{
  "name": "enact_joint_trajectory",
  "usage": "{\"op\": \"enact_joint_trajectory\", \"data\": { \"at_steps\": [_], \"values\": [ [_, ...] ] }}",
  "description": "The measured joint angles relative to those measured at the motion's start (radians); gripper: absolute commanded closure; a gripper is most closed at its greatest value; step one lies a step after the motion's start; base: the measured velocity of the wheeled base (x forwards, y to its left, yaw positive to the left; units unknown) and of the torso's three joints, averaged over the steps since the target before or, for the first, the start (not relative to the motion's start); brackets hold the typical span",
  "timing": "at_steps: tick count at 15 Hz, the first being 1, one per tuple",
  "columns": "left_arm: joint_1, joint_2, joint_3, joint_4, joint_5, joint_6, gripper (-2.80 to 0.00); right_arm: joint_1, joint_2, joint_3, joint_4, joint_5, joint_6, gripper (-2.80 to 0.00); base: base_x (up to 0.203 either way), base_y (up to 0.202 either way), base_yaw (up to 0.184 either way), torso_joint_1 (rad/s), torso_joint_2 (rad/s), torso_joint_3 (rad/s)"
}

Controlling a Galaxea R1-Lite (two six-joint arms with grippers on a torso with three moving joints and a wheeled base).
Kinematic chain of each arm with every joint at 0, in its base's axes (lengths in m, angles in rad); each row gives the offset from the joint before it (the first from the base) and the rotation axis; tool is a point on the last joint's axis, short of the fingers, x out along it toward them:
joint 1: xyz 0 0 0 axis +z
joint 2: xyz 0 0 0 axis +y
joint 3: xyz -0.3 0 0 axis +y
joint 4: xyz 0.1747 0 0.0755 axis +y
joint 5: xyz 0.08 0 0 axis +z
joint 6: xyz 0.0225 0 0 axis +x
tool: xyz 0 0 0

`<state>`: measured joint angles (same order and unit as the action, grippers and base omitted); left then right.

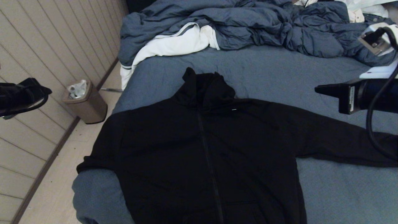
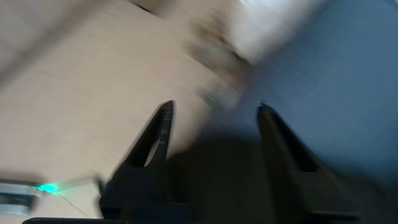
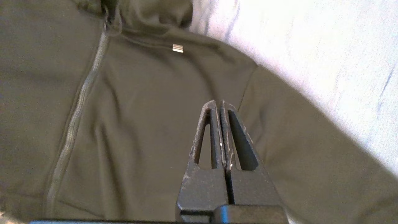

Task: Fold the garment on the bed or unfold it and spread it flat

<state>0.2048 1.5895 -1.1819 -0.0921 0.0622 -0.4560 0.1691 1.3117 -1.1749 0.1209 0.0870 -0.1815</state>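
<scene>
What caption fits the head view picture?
Black hoodie spread flat on the blue bed, both grippers raised clear.

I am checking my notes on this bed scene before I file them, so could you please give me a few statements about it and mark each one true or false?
1. The black hoodie lies spread front-up on the bed, zipper closed. True.
2. The right gripper is clamped on a sleeve. False: its fingers are shut on nothing, held above the hoodie.
3. The left gripper is open and holds nothing. True.
4. The small bin stands on the bed. False: it stands on the floor beside the bed, by the wall.
5. The blue-grey duvet covers the hoodie. False: it lies bunched beyond the hood, apart from it.
</scene>
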Motion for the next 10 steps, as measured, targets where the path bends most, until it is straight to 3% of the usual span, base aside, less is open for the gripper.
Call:
{"op": "enact_joint_trajectory", "data": {
  "at_steps": [4, 7, 10],
  "values": [
    [-0.084, -0.253, -0.052, 0.360, -0.269, 0.002, 0.00, -0.001, -0.025, -0.034, 0.114, -0.006, 0.077, 0.00, 0.000, 0.000, 0.000, 0.000, 0.00, 0.000],
    [-0.099, -0.388, -0.044, 0.457, -0.301, 0.015, 0.00, -0.009, -0.097, 0.026, 0.148, -0.008, 0.152, 0.00, 0.000, 0.000, 0.000, 0.000, 0.00, 0.000],
    [-0.103, -0.524, 0.025, 0.530, -0.307, 0.058, 0.00, -0.006, -0.198, 0.128, 0.266, -0.004, 0.191, 0.00, 0.000, 0.000, 0.000, 0.000, 0.00, 0.000]
  ]
}}
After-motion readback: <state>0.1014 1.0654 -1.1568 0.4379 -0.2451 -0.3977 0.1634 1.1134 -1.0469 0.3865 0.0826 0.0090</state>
